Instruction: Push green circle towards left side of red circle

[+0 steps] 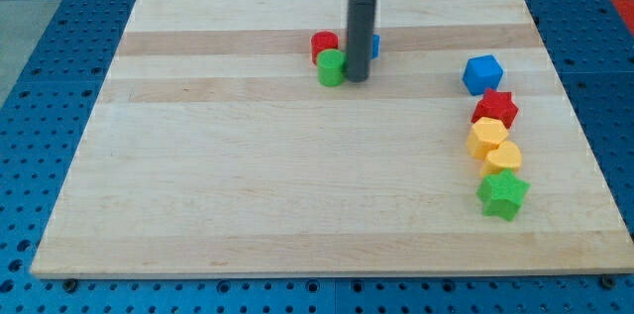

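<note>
Rod's tip [358, 78] down on wooden counter [248, 185] near view's top centre, touching right side of green circle [331, 69]. Green circle sits just below red circle [324, 46], the two touching, green slightly toward view's right. Small blue block [374, 45] peeks out behind rod, shape unclear. No claw on this arm, only bare rod, nothing grasped. View's right, column from top down: blue cube [482, 74], red star [495, 109], yellow hexagon [487, 137], yellow heart [503, 157], green star [503, 194].
</note>
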`<state>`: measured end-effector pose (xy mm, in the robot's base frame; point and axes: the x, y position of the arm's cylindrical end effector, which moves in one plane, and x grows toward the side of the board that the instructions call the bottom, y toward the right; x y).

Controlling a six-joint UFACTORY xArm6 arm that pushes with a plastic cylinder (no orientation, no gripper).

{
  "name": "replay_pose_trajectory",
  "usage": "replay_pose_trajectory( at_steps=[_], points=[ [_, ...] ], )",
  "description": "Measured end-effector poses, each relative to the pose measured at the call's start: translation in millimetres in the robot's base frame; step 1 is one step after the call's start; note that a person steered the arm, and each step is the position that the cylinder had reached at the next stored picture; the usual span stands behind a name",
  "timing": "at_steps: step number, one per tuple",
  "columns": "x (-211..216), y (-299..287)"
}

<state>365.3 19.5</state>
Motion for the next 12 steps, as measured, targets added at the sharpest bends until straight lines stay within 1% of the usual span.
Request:
replay_pose_trajectory(
  at_steps=[1,3,4,7,8,10,11,12],
  points=[
    [0.0,-39.1],
    [6.2,-55.5],
    [6.2,-85.2],
    [4.3,-131.9],
    [-7.7,-132.0],
    [-46.4,-112.2],
    [-50.4,-132.7],
    [-51.0,-166.5]
  ],
)
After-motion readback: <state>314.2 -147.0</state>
